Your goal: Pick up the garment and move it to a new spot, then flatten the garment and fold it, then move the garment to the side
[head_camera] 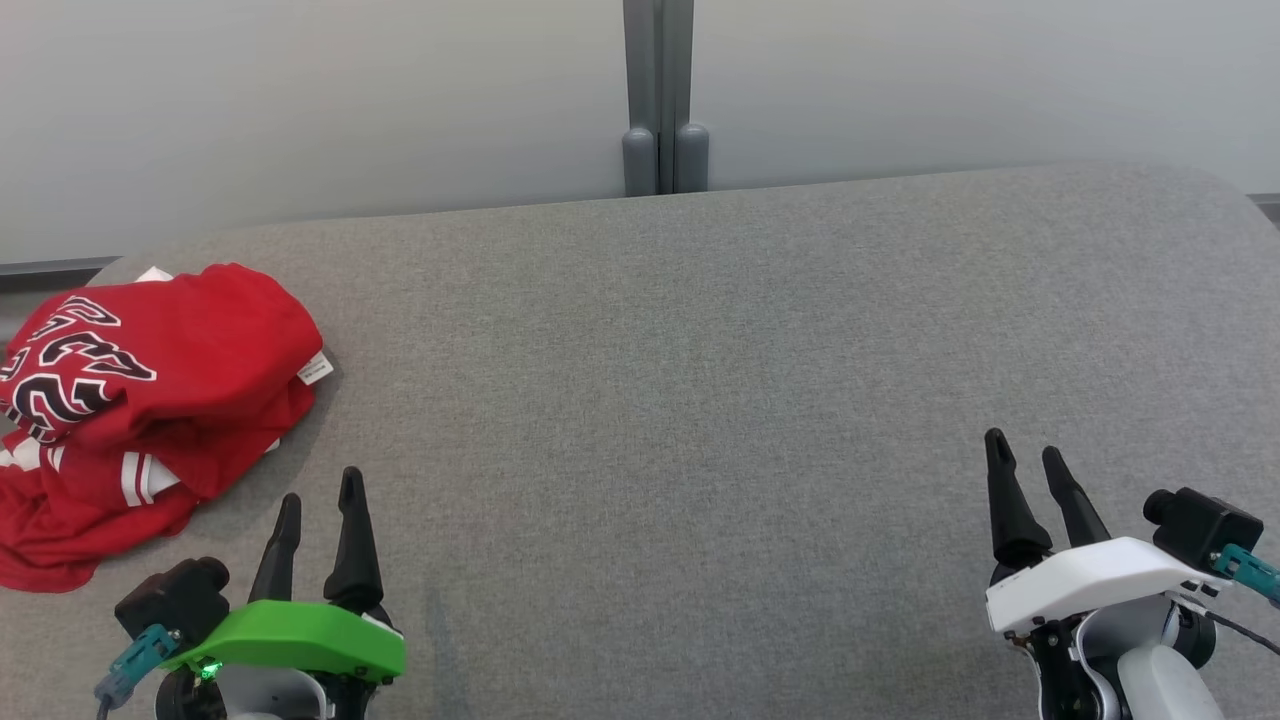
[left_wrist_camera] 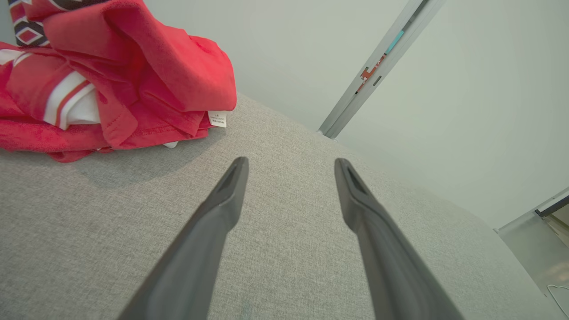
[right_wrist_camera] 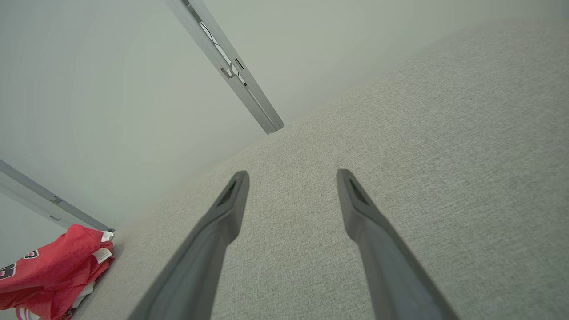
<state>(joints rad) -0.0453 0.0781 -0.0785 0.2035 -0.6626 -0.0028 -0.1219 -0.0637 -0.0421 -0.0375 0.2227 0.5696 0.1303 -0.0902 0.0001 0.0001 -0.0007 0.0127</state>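
Observation:
The garment (head_camera: 140, 410) is a red shirt with black-and-white lettering and white stripes, lying crumpled at the far left of the grey fabric surface (head_camera: 700, 400). In the left wrist view the garment (left_wrist_camera: 124, 75) fills the upper left, with a small white label at its hem. From the right wrist view the garment (right_wrist_camera: 49, 275) sits in the lower left corner. My left gripper (head_camera: 320, 485) is open at the lower left, just right of the garment and apart from it, nothing between its fingers. My right gripper (head_camera: 1025, 448) is open at the lower right, far from the garment.
A pale wall runs behind the grey surface, with a grey vertical post (head_camera: 660, 100) at its middle. The surface's far edge curves down at the back left and back right corners.

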